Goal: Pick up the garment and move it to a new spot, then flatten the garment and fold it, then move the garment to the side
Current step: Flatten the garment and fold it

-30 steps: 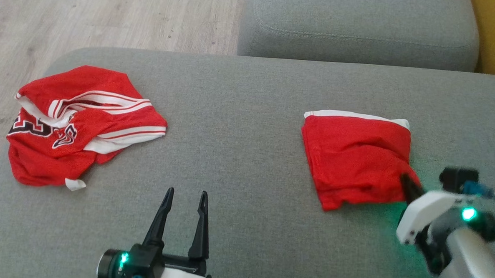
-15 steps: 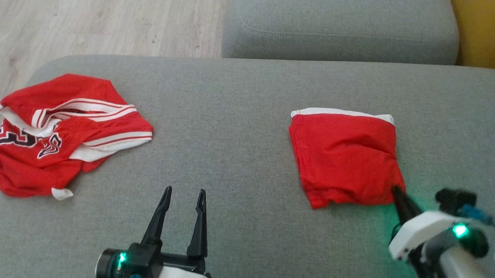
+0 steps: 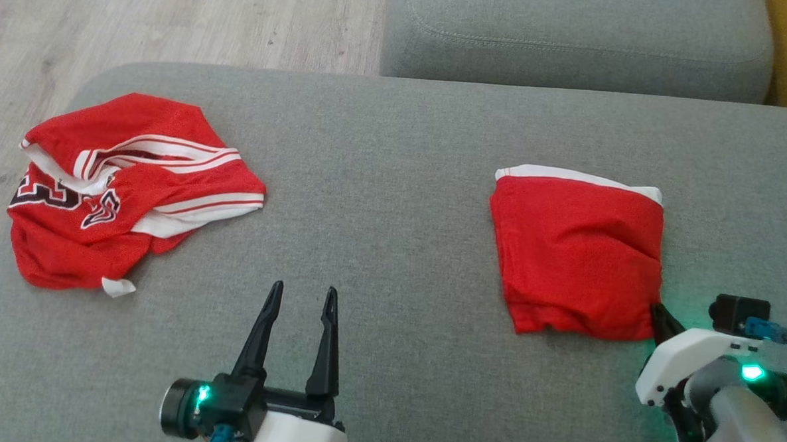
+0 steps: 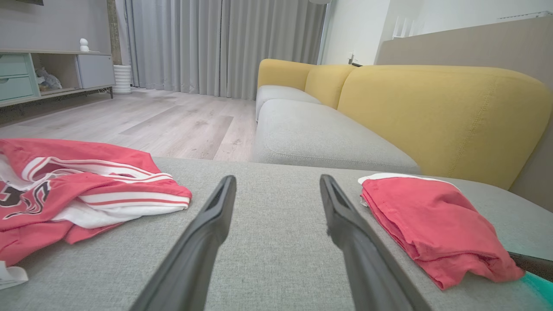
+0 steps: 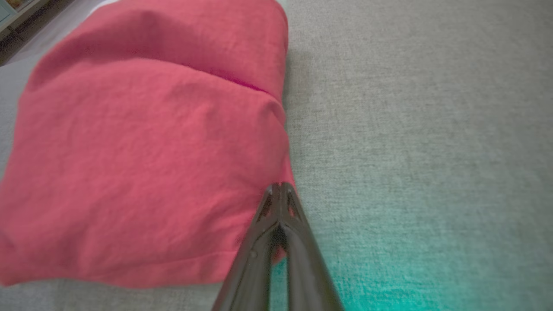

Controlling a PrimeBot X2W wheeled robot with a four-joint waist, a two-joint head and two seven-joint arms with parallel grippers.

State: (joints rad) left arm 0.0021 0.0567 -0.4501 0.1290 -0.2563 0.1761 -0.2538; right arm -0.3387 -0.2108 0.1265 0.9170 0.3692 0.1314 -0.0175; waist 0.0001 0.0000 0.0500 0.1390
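On the grey cushion point(image 3: 395, 181), the right pincer point(image 3: 657, 308) is clenched on a corner of the folded red garment point(image 3: 574, 255). The left pincer point(image 3: 304, 287) hangs released, empty.

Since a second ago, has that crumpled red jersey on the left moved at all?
No. The crumpled jersey lies the same way beside the grey cushion's rounded left corner; the camera shifted, not the jersey.
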